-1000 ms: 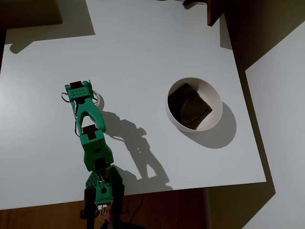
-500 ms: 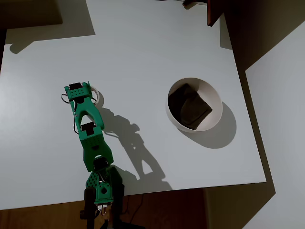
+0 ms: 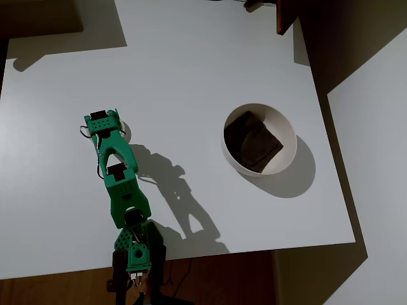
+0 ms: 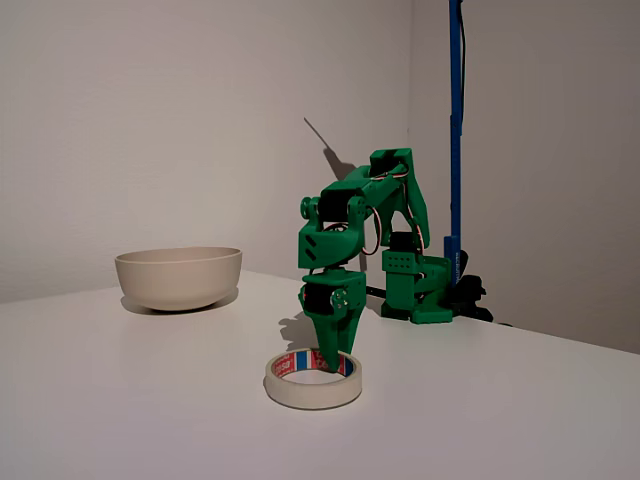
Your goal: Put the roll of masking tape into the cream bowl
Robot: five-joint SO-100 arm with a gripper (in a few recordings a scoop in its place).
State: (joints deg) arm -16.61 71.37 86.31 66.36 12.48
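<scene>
Lowering since a second ago, my gripper (image 4: 333,362) now dips one finger into the tape roll (image 4: 313,380) at lower centre; whether it's clenched on the wall, I can't tell. Bowl (image 4: 179,277) waits far left.

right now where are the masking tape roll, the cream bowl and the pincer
masking tape roll (image 4: 313,392), fixed view, front outer wall
cream bowl (image 4: 180,279), fixed view, outer side
pincer (image 4: 333,358), fixed view, tips reaching down into the roll's hollow
</scene>
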